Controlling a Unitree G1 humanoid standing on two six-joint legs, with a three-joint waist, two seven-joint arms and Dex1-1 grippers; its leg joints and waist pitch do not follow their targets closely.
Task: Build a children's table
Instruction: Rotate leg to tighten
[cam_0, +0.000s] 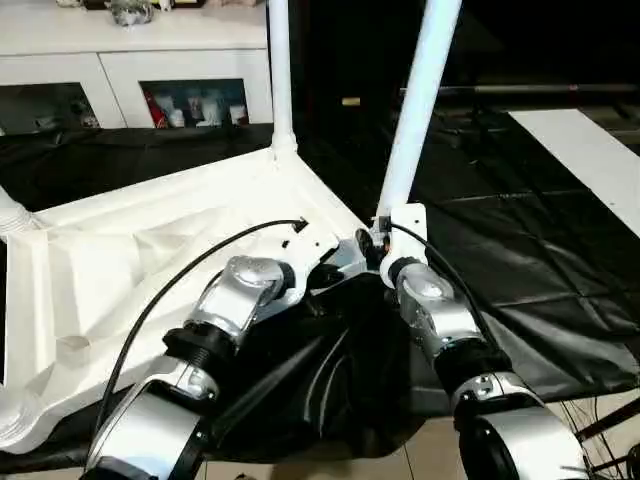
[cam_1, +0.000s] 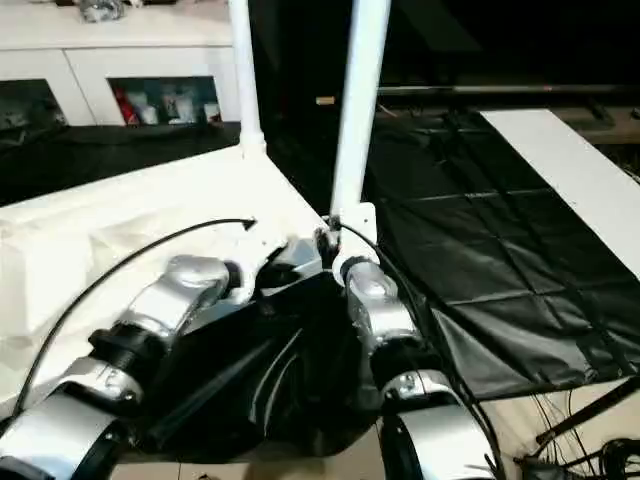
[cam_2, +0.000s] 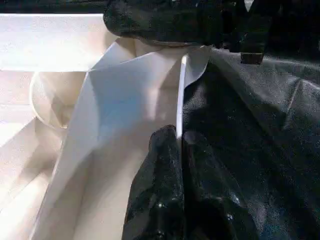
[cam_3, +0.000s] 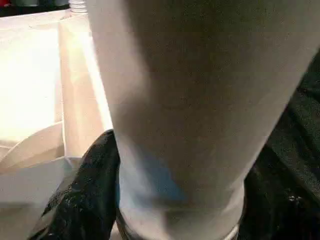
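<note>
The children's table top (cam_0: 130, 260) lies upside down on the black sheet, white and rimmed. One white leg (cam_0: 281, 70) stands upright in its far corner socket. A second leg (cam_0: 418, 100) rises, leaning slightly right, over the top's near right corner. My right gripper (cam_0: 384, 243) is shut on this leg's lower end, and its black fingers (cam_3: 87, 175) flank the leg (cam_3: 185, 100) in the right wrist view. My left gripper (cam_2: 180, 142) is shut on the thin rim (cam_2: 181, 95) of the top, close to that same corner. A round socket (cam_2: 47, 100) lies beside it.
The big black-sheeted table (cam_0: 530, 260) spreads out to the right, with a flat white board (cam_0: 590, 160) at its far right. A white glass-door cabinet (cam_0: 120, 60) stands behind. The table's front edge is just below my forearms, and cables lie on the floor (cam_0: 600, 440).
</note>
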